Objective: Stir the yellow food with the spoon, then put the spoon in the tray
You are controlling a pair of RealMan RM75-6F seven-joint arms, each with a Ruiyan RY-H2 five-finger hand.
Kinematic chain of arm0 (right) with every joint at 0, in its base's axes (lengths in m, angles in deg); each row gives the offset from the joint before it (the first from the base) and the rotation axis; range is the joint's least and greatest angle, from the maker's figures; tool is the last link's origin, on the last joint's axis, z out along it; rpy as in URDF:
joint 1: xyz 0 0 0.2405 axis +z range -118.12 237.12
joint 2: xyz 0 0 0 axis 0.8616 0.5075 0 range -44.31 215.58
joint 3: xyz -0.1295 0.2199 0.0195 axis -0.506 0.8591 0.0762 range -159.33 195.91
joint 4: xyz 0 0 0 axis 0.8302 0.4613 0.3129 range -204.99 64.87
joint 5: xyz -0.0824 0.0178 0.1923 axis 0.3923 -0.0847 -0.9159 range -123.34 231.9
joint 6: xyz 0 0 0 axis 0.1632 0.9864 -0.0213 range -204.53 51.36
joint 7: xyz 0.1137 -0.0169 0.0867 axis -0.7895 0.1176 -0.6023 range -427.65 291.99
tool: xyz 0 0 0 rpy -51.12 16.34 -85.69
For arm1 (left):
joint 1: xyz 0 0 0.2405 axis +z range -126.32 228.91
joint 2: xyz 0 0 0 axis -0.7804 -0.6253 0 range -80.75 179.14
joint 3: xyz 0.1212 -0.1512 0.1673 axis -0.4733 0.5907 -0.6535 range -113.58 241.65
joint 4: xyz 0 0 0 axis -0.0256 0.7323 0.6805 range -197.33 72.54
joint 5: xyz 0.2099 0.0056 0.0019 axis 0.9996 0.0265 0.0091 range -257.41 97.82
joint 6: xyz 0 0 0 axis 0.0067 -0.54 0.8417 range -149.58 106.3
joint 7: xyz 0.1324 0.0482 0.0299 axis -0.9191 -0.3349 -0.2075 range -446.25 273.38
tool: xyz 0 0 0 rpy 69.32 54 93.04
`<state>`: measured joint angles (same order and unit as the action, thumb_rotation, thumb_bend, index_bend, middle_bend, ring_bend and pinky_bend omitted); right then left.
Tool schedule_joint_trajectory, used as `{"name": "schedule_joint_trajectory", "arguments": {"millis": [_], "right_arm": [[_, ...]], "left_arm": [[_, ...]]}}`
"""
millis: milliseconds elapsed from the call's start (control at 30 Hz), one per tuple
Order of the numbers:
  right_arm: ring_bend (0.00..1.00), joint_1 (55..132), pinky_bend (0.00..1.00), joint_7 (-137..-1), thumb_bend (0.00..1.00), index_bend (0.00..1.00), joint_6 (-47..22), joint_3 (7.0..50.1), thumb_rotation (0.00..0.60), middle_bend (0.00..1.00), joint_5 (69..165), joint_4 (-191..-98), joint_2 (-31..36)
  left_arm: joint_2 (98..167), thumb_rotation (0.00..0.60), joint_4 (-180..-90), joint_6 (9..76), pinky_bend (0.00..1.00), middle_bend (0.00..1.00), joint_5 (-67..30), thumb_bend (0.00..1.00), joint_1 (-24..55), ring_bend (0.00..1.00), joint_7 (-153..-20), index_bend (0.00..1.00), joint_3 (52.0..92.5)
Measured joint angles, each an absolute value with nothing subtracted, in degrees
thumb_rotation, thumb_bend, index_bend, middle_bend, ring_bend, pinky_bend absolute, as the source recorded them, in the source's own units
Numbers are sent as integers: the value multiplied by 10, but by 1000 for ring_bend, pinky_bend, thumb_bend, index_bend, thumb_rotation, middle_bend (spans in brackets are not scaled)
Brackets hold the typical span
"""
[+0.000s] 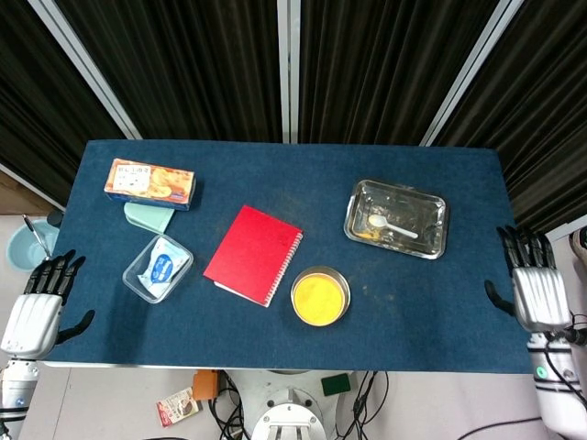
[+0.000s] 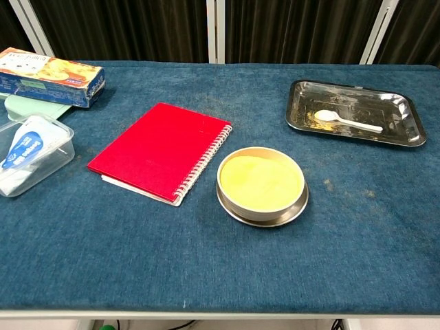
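One spoon [image 2: 346, 122] lying in tray [image 2: 410, 135], well apart from both hands' spread fingers [image 1: 525, 246]

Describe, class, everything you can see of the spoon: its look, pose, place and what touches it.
The spoon is small, white and looks plastic, with a rounded bowl and a slim straight handle. It lies flat inside the metal tray, bowl toward the tray's left side and handle pointing right. Yellow residue dirties the tray floor beside the bowl. Only the tray touches it; no hand is near it.
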<state>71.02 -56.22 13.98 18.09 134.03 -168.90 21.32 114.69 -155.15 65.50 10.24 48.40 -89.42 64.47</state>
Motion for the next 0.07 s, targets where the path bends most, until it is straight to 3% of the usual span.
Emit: {"name": "schedule_joint_trajectory", "arguments": {"millis": [67], "right_arm": [[0, 682, 0, -596, 336, 0, 166, 161, 600, 32, 1367, -1674, 211]], "left_arm": [[1146, 600, -1552, 659, 80, 12, 102, 235, 486, 11, -894, 31, 644]]}}
